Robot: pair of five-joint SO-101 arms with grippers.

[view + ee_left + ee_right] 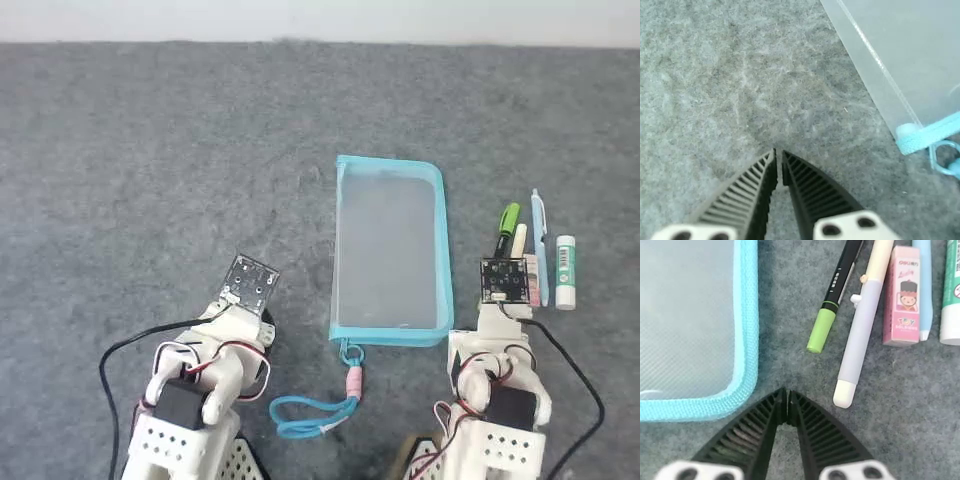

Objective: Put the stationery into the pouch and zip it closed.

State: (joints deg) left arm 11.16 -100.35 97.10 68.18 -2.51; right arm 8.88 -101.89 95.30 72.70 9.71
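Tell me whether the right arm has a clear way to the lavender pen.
Probably yes: the right tool, shut, sits just short of the lavender pen with nothing between them; it must open first.

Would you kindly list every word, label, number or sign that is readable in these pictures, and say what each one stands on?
Pink eraser: lettering above and below a cartoon figure, too small to quote reliably.
Black pen: small white marks on the barrel, unreadable.
Glue stick: part of a red sign on a green label, cut off at the picture's edge, unreadable.
Pouch: no print seen.
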